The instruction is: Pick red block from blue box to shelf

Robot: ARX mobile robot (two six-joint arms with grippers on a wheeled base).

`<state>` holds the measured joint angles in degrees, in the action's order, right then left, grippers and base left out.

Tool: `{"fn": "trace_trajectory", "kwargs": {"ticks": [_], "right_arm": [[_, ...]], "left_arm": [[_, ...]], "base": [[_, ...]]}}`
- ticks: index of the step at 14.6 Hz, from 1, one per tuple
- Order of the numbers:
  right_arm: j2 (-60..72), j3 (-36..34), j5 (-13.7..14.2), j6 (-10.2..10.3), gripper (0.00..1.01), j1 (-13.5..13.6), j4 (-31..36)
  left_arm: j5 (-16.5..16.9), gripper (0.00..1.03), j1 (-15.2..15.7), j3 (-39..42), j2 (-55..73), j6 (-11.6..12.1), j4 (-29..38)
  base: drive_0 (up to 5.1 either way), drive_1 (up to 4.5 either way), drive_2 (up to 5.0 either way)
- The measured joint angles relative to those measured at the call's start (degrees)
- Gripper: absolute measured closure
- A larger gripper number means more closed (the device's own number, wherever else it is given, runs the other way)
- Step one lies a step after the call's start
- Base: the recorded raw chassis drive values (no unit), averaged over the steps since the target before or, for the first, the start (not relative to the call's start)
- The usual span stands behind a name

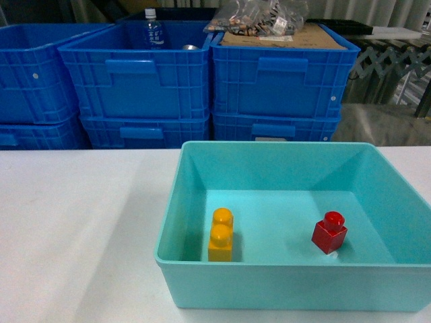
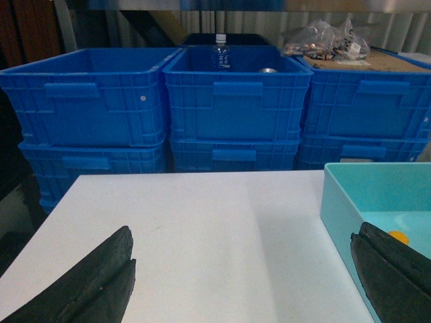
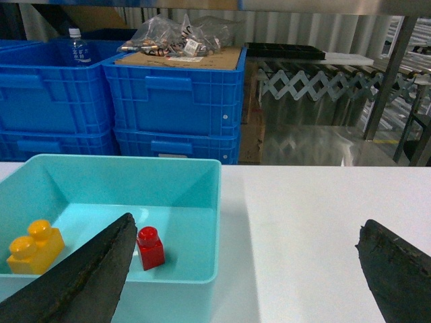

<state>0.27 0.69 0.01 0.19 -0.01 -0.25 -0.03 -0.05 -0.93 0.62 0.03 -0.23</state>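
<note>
The red block point(image 1: 329, 233) stands upright in the right half of the blue box point(image 1: 289, 277), a pale turquoise tub on the white table. In the right wrist view the red block point(image 3: 149, 247) shows just beside my right gripper's left finger point(image 3: 87, 276). My right gripper point(image 3: 247, 225) is open and empty, held level in front of the blue box and higher than it. My left gripper point(image 2: 242, 232) is open and empty over bare table, left of the blue box point(image 2: 350, 202). A steel upright of the shelf point(image 3: 390, 67) shows at the back right. Neither gripper shows in the head view.
A yellow-orange two-stud brick point(image 1: 221, 235) lies in the tub's left half. Stacked dark blue crates point(image 1: 141, 81) stand behind the table point(image 1: 81, 222), holding a bottle point(image 1: 153, 30) and a bag of parts point(image 1: 259, 17). An expanding conveyor point(image 3: 323, 84) is at the back right.
</note>
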Motion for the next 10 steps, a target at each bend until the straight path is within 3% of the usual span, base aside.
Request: {"fn": "trace_trajectory", "kwargs": {"ticks": [10], "right_arm": [[0.00,0.00,-0.02,-0.02,0.03,0.00,0.02]], "left_arm": [[0.00,0.05,0.00,0.00,0.00,0.00,0.02]], "base": [[0.0,0.00,0.0]]}}
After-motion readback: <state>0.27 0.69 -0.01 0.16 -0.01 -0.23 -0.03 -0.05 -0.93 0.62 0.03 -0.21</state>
